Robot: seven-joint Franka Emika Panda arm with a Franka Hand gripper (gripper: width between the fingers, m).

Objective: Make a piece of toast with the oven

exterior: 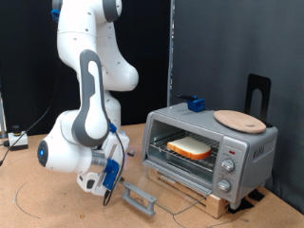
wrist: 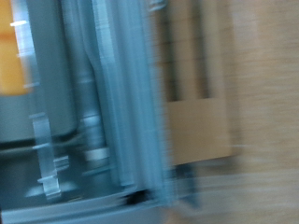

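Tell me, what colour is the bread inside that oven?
The piece of toast is pale cream with orange-brown crust; exterior view.

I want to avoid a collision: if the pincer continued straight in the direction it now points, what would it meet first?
Probably the oven's open glass door, or its handle: the pincer hangs low beside it, and the blurred wrist view shows glass and metal framing on the left, wood on the right. Depth is unclear, so the table might come first.

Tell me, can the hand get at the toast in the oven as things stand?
Probably yes. The oven door hangs open and flat, and the toast lies uncovered on the rack just inside. The hand sits low by the door's handle, the exterior view's left of the opening, with nothing between them.
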